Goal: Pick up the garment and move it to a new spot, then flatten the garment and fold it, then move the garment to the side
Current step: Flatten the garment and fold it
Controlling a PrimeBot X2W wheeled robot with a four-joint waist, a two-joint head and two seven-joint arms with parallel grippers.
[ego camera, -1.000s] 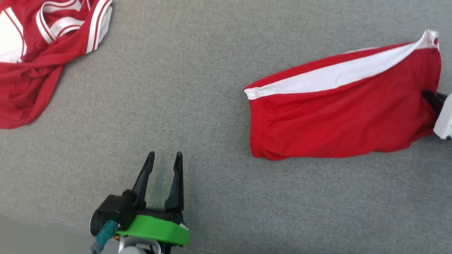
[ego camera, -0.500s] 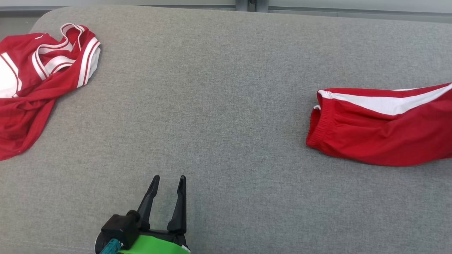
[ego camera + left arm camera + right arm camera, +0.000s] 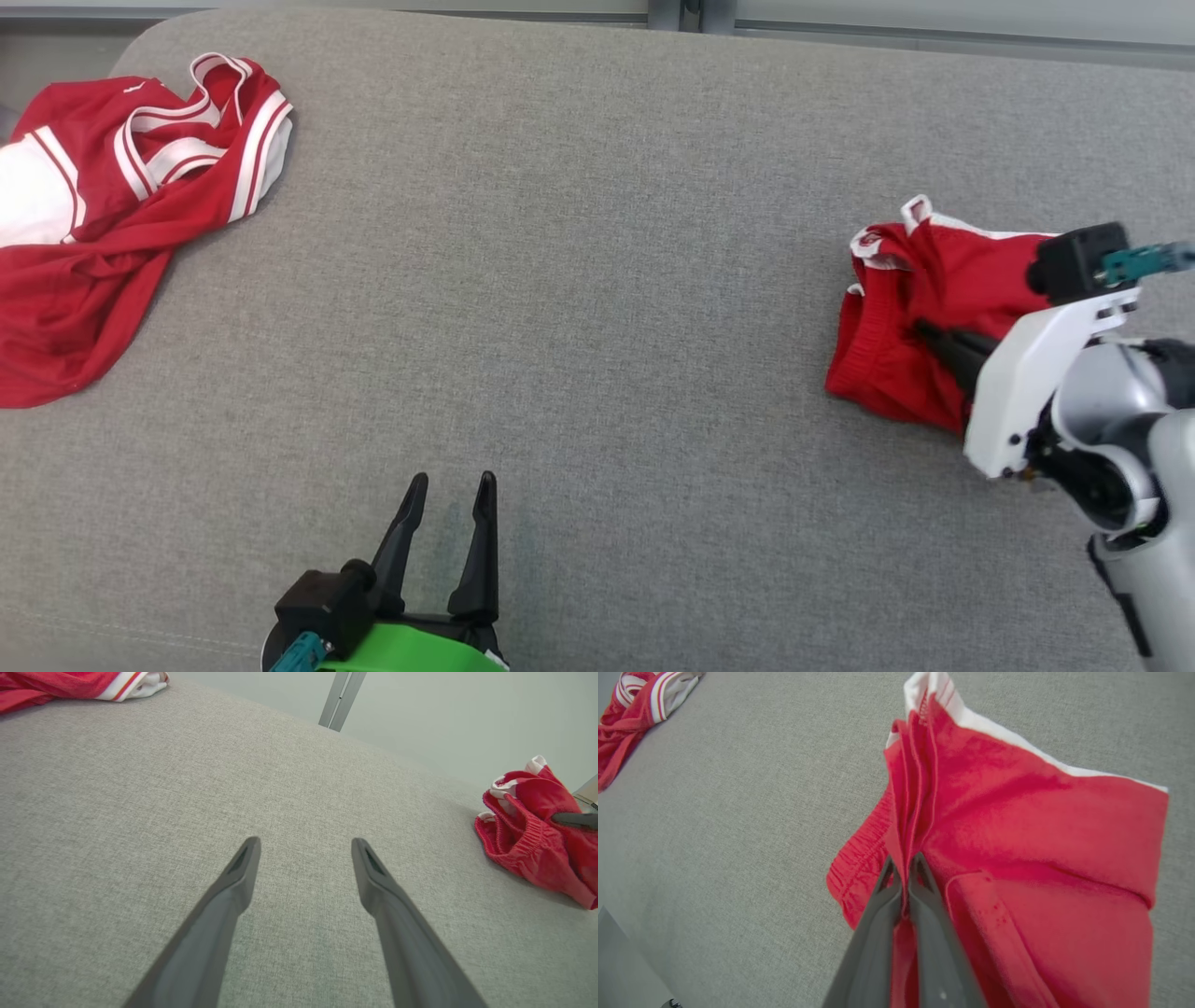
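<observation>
Change on your right: the red shorts (image 3: pixel 887 355), which a second ago lay stretched long with the white side stripe showing full length, are now being folded over on themselves near the right end of the grey bench (image 3: pixel 579 280). Your right end effector (image 3: pixel 903 870) is clamped tight on a pleat of red cloth just beside the elastic waistband, fingers together with several layers pinched between them, and the white trim stands up above the grip. Mind that the head camera has also swung, so some of that shift is the view, not the cloth. Your left end effector (image 3: pixel 452 480) hovers over bare bench with its fingers spread wide, holding nothing, well apart from the shorts. The crumpled red jersey (image 3: pixel 112 215) sits at the far left corner. My read: you're in the folding step, bringing the held end over onto the waistband end.
</observation>
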